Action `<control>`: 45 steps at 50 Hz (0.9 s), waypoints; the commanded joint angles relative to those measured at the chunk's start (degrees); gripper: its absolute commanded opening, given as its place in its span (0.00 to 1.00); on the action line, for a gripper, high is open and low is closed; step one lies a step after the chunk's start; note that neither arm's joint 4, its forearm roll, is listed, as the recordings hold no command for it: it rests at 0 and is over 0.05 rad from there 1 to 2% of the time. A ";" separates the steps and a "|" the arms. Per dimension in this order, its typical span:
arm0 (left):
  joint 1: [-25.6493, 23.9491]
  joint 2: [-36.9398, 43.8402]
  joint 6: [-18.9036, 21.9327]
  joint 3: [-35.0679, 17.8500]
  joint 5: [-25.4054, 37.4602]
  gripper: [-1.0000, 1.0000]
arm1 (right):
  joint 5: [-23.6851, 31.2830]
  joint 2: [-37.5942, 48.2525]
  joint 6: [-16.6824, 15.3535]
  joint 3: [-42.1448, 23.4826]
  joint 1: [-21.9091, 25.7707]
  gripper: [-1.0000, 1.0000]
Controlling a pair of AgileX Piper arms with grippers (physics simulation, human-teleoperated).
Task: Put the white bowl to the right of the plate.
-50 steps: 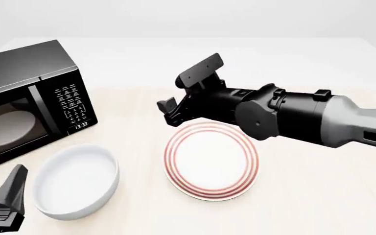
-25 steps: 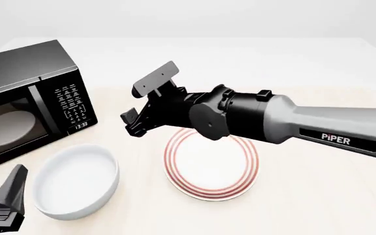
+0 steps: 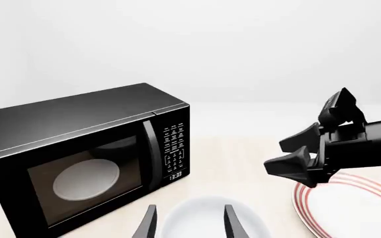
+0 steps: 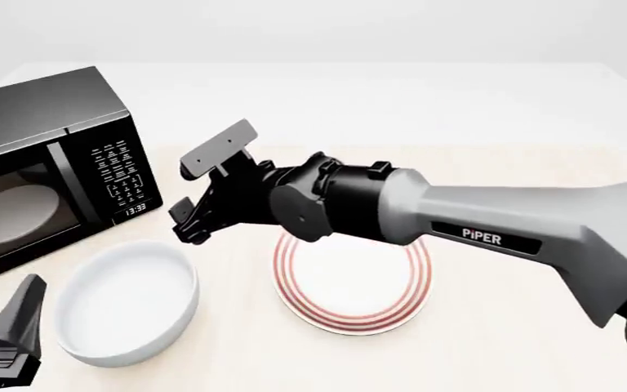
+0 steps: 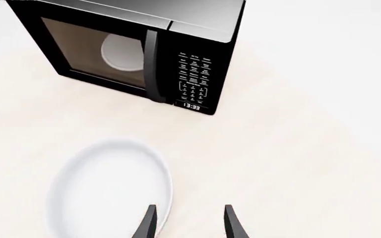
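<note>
Front view shows the white bowl [image 4: 126, 300] sitting on the table [image 4: 531, 327] to the left of the plate [image 4: 354, 278], near it but apart, so the move to the plate's right side has not begun. The right gripper [image 4: 190, 219] reaches across above the plate's far-left edge toward the bowl, its 2 fingers spread and holding nothing; it is near the bowl's far rim but not touching it. In the right wrist view the bowl [image 5: 109, 191] lies just ahead of the parted fingertips [image 5: 149, 220], which points to a grasp on the rim as the next step.

The left gripper [image 3: 189, 223] hangs low near the bowl [image 3: 200, 218], fingers apart and empty; the front view shows only part of it at the lower left corner, so its exact height is hard to judge. The microwave [image 4: 42, 163] stands behind the bowl with its pale turntable disc [image 4: 9, 214] inside.

Left to do: grasp, lift, carry over the plate, set down on its right.
</note>
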 commanded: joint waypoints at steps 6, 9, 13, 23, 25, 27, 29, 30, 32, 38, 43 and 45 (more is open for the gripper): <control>0.00 0.00 0.00 0.00 0.00 1.00 | 1.61 5.79 1.42 -4.58 0.09 1.00; 0.00 0.00 0.00 0.00 0.00 1.00 | 1.52 6.53 1.56 -4.76 -0.13 1.00; 0.00 0.00 0.00 0.00 0.00 1.00 | 1.28 7.68 2.20 -5.17 -0.07 1.00; 0.00 0.00 0.00 0.00 0.00 1.00 | 1.59 9.83 3.25 -6.71 1.06 1.00; 0.00 0.00 0.00 0.00 0.00 1.00 | 1.75 10.06 3.64 -7.23 1.49 1.00; 0.00 0.00 0.00 0.00 0.00 1.00 | 1.74 10.38 3.96 -7.63 2.10 1.00; 0.00 0.00 0.00 0.00 0.00 1.00 | 1.84 10.73 4.03 -7.99 2.31 1.00; 0.00 0.00 0.00 0.00 0.00 1.00 | 1.88 10.99 4.00 -8.23 2.25 1.00; 0.00 0.00 0.00 0.00 0.00 1.00 | 1.80 11.23 4.12 -8.37 2.23 1.00; 0.00 0.00 0.00 0.00 0.00 1.00 | 1.54 12.85 4.87 -8.84 2.08 1.00; 0.00 0.00 0.00 0.00 0.00 1.00 | 1.28 13.90 5.32 -9.04 2.04 1.00; 0.00 0.00 0.00 0.00 0.00 1.00 | 1.14 14.31 5.68 -9.16 1.95 1.00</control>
